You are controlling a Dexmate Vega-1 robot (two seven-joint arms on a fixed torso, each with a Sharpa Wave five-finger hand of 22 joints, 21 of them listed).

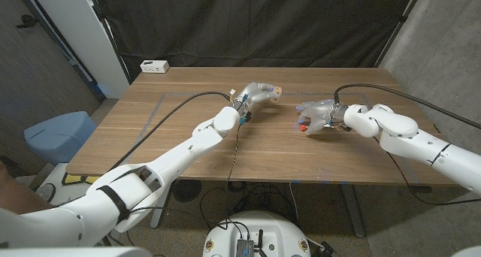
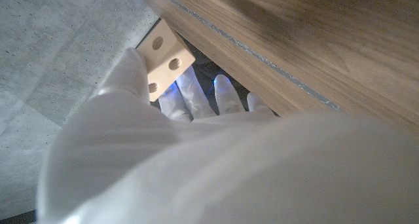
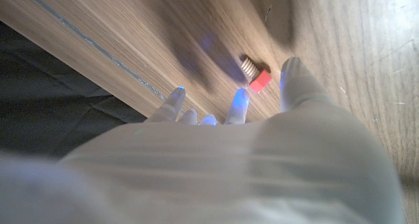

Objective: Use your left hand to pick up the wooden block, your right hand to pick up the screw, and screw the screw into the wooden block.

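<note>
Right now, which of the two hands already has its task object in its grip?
The left hand: it holds the wooden block off the table. The right hand is spread over the red-headed screw, which lies on the table, not yet gripped.

open tabletop (image 1: 225,148) between hands, unobstructed

No text, label, brand, number or sign can be read in any of the views. The small white box (image 1: 154,66) at the far corner of the tabletop (image 1: 248,148) has dark marks on its face, but they are too small to make out. The wooden block (image 2: 163,60) shows only plain round holes, with no writing.
</note>
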